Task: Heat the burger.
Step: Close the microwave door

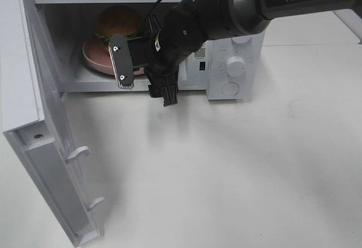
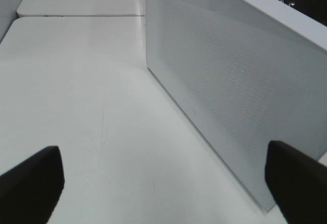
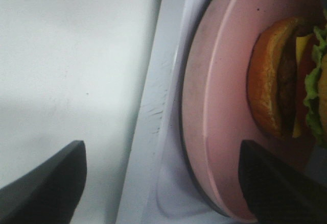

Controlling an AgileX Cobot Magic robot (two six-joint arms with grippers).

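The glossy golden-bun burger (image 3: 278, 76) looks soft and squashable, better carried by its stiff pink round plate (image 3: 214, 106); the right gripper (image 3: 162, 143) gapes wide, empty.

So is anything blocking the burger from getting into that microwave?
Nothing visible does. The burger sits on its pink plate inside the microwave, whose door stands wide open. The right gripper, jaws open, hovers at the opening in front of the plate, so it would be in the door's path.
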